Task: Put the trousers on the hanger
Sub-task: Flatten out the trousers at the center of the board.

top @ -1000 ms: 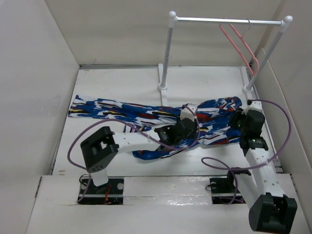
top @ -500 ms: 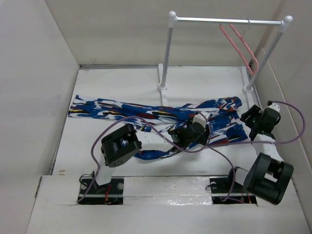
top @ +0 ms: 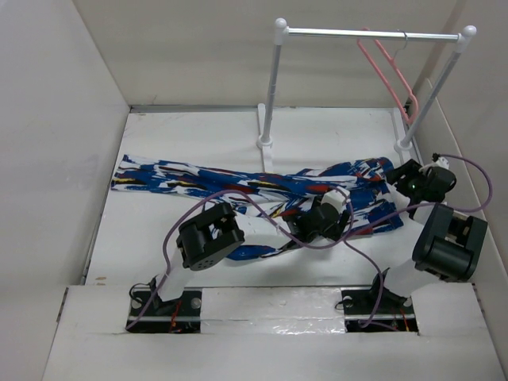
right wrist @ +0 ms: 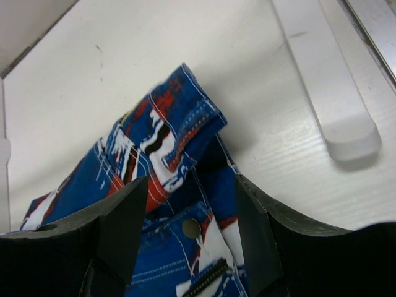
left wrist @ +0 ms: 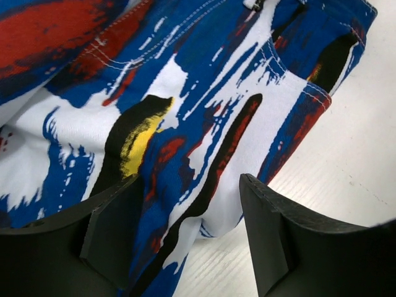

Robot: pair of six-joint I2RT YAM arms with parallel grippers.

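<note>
The trousers (top: 206,178) lie flat across the table, legs to the left and waist to the right. The pink hanger (top: 389,75) hangs from the rail at the upper right. My left gripper (top: 333,221) is low over the trousers' near edge. In the left wrist view it (left wrist: 185,229) is open, with the fabric edge (left wrist: 185,93) lying between the jaws. My right gripper (top: 399,181) is at the waist's right end. In the right wrist view it (right wrist: 189,229) is open over the waistband (right wrist: 161,136) and its button (right wrist: 190,228).
A rack with white posts and a silver rail (top: 365,33) stands at the back right; one of its flat white feet (right wrist: 328,80) lies just beyond the waistband. White walls enclose the table on the left, back and right. Purple cables loop over the left arm.
My left gripper has slid to the right along the trousers' near edge. My right arm has folded back, and its gripper has moved up to the waist's right end.
</note>
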